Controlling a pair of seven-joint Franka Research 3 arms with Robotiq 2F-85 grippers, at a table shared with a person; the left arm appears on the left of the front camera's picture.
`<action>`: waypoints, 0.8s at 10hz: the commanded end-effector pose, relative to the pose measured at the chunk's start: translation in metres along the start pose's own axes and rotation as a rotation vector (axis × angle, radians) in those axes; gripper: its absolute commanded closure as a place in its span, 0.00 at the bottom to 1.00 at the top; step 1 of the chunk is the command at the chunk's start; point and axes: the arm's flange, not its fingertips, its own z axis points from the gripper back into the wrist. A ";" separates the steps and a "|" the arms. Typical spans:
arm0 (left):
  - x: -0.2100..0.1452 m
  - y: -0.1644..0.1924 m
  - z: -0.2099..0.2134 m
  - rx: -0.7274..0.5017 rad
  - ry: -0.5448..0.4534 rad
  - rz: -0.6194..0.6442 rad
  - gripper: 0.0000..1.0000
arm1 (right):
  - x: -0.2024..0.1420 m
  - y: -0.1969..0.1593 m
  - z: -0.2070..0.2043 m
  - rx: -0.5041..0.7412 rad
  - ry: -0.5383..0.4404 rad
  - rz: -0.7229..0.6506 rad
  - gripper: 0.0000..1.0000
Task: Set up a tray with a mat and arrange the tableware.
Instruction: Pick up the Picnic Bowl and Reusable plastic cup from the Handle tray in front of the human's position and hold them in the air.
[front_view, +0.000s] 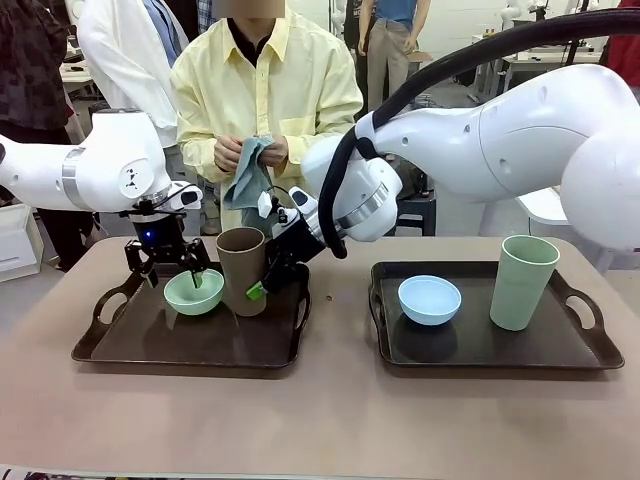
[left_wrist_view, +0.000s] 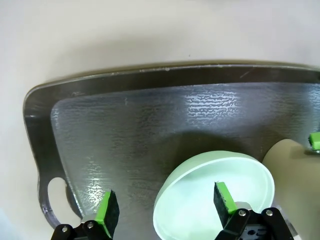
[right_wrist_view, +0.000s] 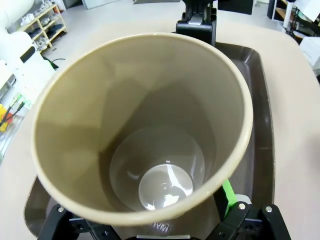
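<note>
On the left tray (front_view: 120, 345), the mint green bowl (front_view: 194, 292) and the brown cup (front_view: 243, 270) stand side by side. My left gripper (front_view: 175, 275) hangs open over the bowl's rim. In its wrist view one finger (left_wrist_view: 223, 197) is above the bowl (left_wrist_view: 200, 200) and the other is outside it. My right gripper (front_view: 258, 285) reaches across, open, with the brown cup (right_wrist_view: 140, 125) upright between its jaws. The right tray (front_view: 480, 345) holds the light blue bowl (front_view: 430, 300) and the pale green cup (front_view: 523, 282). I cannot tell whether the tray floor's textured lining (left_wrist_view: 150, 130) is the mat.
Across the table a person stands holding a grey-blue cloth (front_view: 248, 172) in both hands, just behind the left tray. My right arm (front_view: 480, 140) stretches over the table's middle. Bare tabletop (front_view: 330, 420) runs along the near edge and between the trays.
</note>
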 end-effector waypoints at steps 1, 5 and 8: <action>-0.008 0.001 0.002 0.002 0.002 0.003 0.00 | 0.007 -0.008 -0.004 0.019 0.016 -0.013 0.00; -0.013 -0.002 0.000 -0.003 0.003 -0.004 0.00 | 0.013 -0.016 -0.015 0.007 0.009 -0.018 0.00; -0.011 -0.002 -0.002 -0.010 0.017 0.001 0.14 | 0.012 -0.020 -0.019 0.025 -0.009 0.005 0.60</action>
